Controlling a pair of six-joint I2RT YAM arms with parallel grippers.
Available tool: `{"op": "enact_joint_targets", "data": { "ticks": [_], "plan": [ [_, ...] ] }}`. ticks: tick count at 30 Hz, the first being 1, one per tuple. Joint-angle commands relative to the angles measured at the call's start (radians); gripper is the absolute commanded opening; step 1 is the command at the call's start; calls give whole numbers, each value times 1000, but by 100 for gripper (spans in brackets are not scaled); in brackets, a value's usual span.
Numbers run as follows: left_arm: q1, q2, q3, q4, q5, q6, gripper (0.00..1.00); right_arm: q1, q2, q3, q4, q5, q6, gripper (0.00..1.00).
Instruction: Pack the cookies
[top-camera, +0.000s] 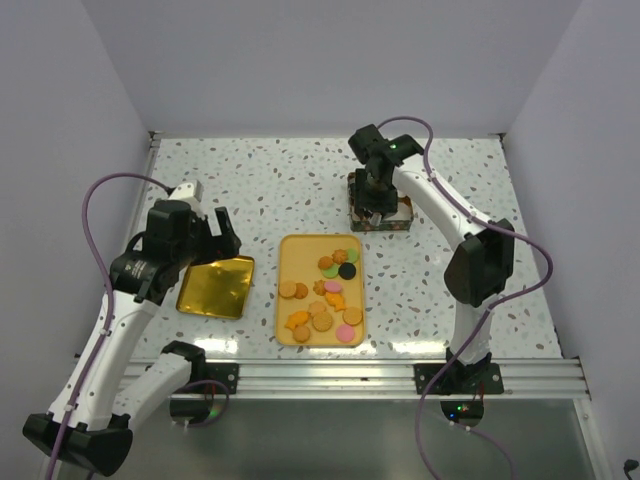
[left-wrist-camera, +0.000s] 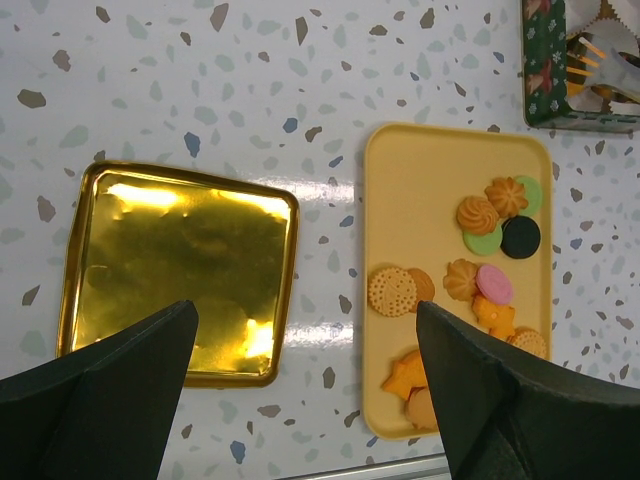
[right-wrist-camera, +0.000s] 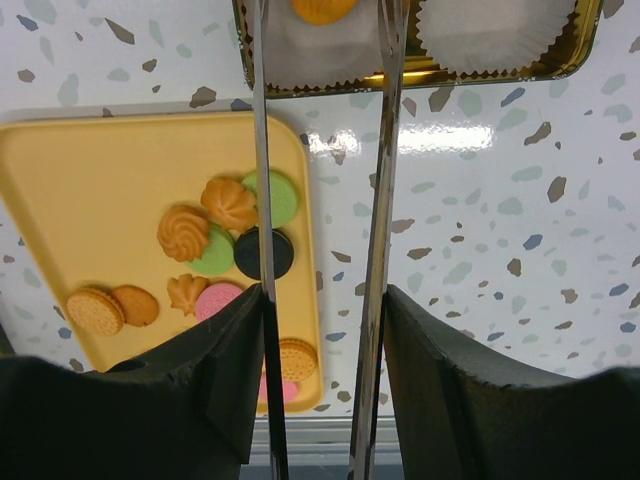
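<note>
Several cookies (top-camera: 325, 290) in orange, tan, pink, green and black lie on a yellow tray (top-camera: 284, 250); they also show in the left wrist view (left-wrist-camera: 490, 250) and the right wrist view (right-wrist-camera: 230, 235). My right gripper (top-camera: 375, 195) (right-wrist-camera: 325, 300) is shut on metal tongs (right-wrist-camera: 262, 200) whose tips reach into a dark green tin (top-camera: 400, 222). One orange cookie (right-wrist-camera: 320, 8) lies on a white paper cup in the tin, between the tong blades; I cannot tell whether the tips hold it. My left gripper (top-camera: 210, 235) (left-wrist-camera: 305, 400) is open and empty above the table between the gold lid and the tray.
A gold square lid (top-camera: 215, 287) (left-wrist-camera: 180, 260) lies left of the tray. The tin's gold rim (right-wrist-camera: 420, 75) holds another empty paper cup (right-wrist-camera: 495, 30). A metal rail (top-camera: 400, 375) runs along the table's near edge.
</note>
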Motion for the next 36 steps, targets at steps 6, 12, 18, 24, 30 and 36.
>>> {"op": "enact_joint_targets", "data": {
  "ticks": [6, 12, 18, 24, 30, 36],
  "plan": [
    [-8, -16, 57, 27, -9, 25, 96, 0, -77, 46, 0, -9, -8, 52],
    [-8, -27, 56, 24, 5, 21, 96, 8, -168, 49, -33, -4, 13, 52],
    [-8, -48, 27, 30, 39, 6, 96, 58, -263, 10, -63, -20, 36, 53],
    [-8, -77, -9, 27, 45, -8, 96, 198, -350, -109, -42, -53, 98, 55],
    [-8, -110, -25, 11, 67, -21, 96, 288, -404, -301, 63, -105, 184, 55],
    [-8, -145, -26, -27, 62, -24, 96, 350, -341, -303, 72, -93, 191, 55]
  ]
}}
